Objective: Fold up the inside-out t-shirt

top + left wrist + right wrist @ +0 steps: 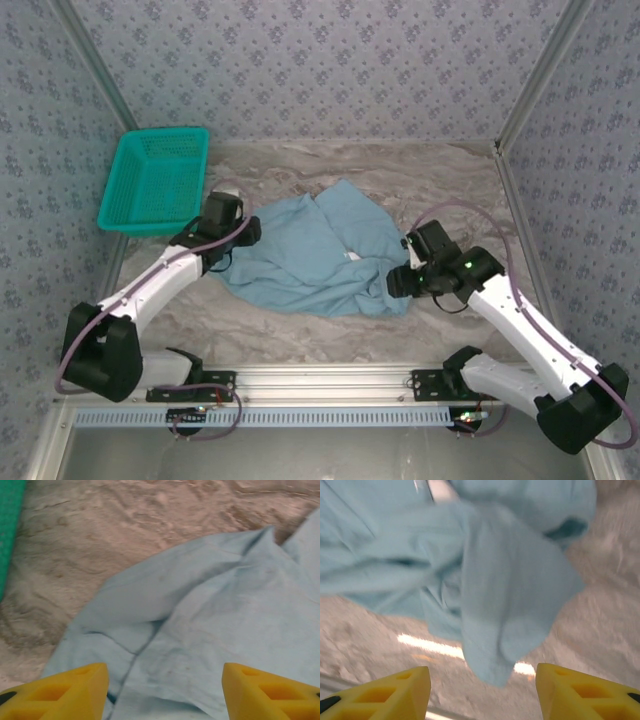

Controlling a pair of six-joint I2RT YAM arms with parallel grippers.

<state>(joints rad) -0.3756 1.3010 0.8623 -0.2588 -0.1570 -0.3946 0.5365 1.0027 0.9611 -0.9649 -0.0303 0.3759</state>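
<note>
Top external: shirt [310, 265] lies bunched on worktop [450, 175], both jaws wide, holding nothing — a pinch could catch doubled layers, so fold drags crooked.

Blue floral-patterned walls [330, 60] around a pale marbled tabletop [450, 180]

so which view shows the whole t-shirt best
The top external view: the t-shirt lies crumpled, nearly all its outline and its white tag visible. The left wrist view gives a close patch of one wrinkled edge; the right wrist view, a blurred bunched corner.
</note>
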